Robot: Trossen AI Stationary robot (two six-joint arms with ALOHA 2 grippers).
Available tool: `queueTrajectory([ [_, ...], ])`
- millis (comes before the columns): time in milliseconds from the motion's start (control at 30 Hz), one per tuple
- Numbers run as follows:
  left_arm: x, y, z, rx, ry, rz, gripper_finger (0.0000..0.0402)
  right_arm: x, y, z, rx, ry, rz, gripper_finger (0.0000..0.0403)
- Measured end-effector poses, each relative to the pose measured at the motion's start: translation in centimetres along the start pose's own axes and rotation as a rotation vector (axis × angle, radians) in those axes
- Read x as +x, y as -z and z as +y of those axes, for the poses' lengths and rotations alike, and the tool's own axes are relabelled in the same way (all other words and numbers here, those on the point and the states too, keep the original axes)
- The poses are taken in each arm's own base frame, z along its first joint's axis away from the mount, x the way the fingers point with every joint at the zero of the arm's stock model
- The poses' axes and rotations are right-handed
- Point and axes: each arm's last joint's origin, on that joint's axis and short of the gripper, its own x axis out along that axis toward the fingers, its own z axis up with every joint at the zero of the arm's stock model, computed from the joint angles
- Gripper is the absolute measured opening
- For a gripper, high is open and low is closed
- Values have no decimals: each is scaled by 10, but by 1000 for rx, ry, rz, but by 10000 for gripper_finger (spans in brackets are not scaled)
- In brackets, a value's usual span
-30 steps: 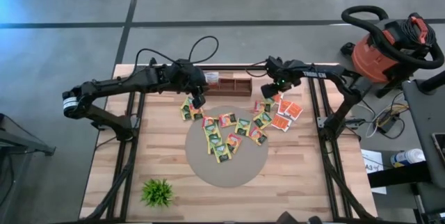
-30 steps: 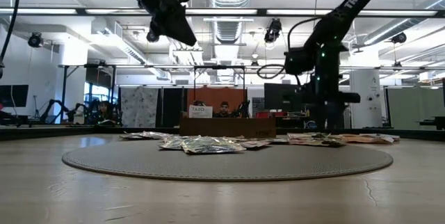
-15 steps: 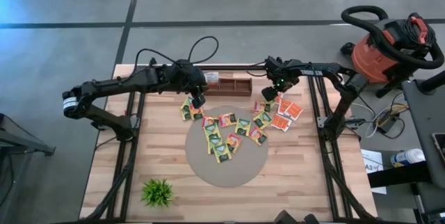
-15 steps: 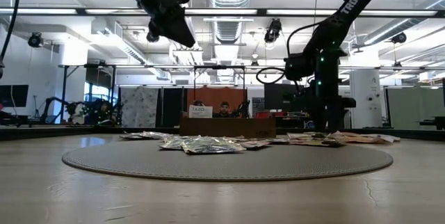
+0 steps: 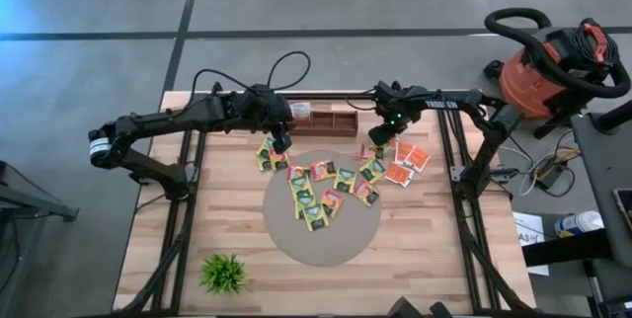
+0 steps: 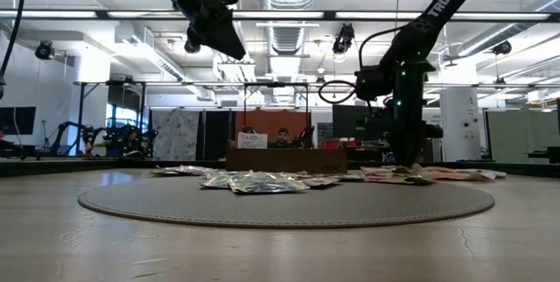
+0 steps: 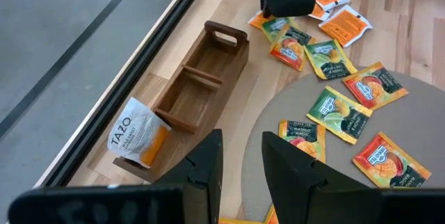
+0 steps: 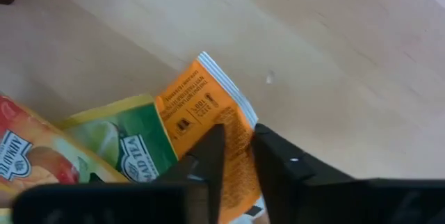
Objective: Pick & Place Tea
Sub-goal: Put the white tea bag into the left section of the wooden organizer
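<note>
Tea sachet (image 8: 208, 106), orange, sits pinched in the lowered right hand (image 8: 236, 151); left hand (image 7: 240, 161) hovers, slightly spread.

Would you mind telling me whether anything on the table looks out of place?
One white Tazo sachet leans crookedly in the wooden tray's end compartment, while the other sachets lie loosely scattered, overlapping, across the mat and bare wood.

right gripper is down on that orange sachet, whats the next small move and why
Probably lift straight up a little. The right gripper has its fingers nearly together around the edge of the orange sachet, which overlaps a green sachet; a short lift would show whether it comes free alone.
</note>
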Motion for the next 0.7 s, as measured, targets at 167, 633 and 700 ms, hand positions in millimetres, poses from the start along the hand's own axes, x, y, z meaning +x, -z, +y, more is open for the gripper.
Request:
queueTrajectory([
  [167, 0, 0, 0, -5, 0, 0, 96, -1, 0, 0, 0, 3, -10, 12],
  [633, 0, -1, 2, -12, -55, -14, 96, -70, -7, 5, -10, -26, -265, 8],
  [700, 0, -2, 2, -30, -58, -23, 96, -87, -7, 11, -46, -50, -335, 8],
])
